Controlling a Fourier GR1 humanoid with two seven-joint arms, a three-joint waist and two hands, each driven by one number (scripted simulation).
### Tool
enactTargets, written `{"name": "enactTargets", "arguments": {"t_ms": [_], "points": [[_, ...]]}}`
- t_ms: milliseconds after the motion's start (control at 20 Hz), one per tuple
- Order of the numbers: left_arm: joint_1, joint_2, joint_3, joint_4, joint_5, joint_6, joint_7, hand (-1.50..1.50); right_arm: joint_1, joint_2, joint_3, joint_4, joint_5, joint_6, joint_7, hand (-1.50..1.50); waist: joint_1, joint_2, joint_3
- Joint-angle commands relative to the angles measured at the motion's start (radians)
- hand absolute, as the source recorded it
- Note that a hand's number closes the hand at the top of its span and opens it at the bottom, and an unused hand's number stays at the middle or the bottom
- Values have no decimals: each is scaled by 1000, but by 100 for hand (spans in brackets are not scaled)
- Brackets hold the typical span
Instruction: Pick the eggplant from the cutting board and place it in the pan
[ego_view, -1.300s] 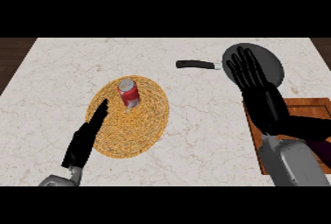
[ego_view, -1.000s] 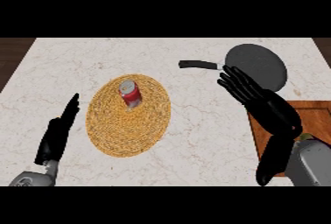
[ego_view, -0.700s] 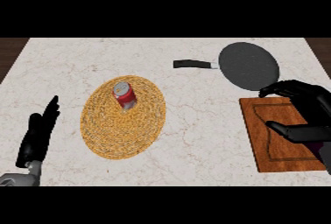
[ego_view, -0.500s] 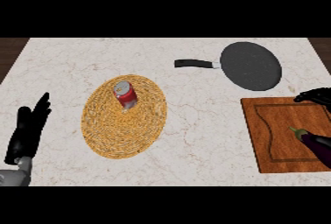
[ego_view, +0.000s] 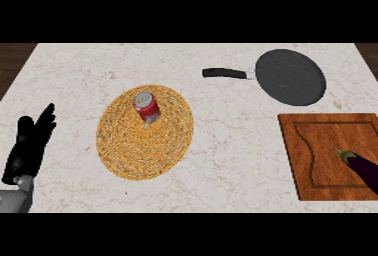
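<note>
Head view looking steeply down, we find the eggplant (ego_view: 360, 166) lying on the wooden cutting board (ego_view: 325, 145), toward the board's right side, its green stem end pointing up and to the left and its dark purple body running down and to the right until the view's edge cuts it off. Nothing touches it. The cutting board sits at the right of the pale marble counter (ego_view: 66, 75), and its right end also runs out of view. Just above the board, apart from it, we see the pan (ego_view: 291, 77), a dark round pan with nothing in it, its black handle (ego_view: 224, 73) sticking out to the left. Well to the left of both, near the counter's middle, lies a round woven mat (ego_view: 145, 132), and on its upper part stands a red can (ego_view: 146, 106) with a silver top. At the far left edge, low in the view, we see the left hand (ego_view: 29, 145), black, with its fingers straight and close together pointing upward, holding nothing and resting over the counter's left margin; a bit of its grey forearm (ego_view: 15, 200) shows beneath it. Our right hand does not show anywhere.
</note>
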Motion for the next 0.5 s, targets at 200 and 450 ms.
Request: {"name": "enactTargets", "arguments": {"t_ms": [200,450], "points": [[-54,21,21,46,7,-35,7,0,-51,-208,132,-189,350,36,-134,-150,-2,1,-1],[-28,-3,28,81,11,-43,-30,0,-23,-240,259,-321,541,-72,-134,-150,-4,-2,-3]]}}
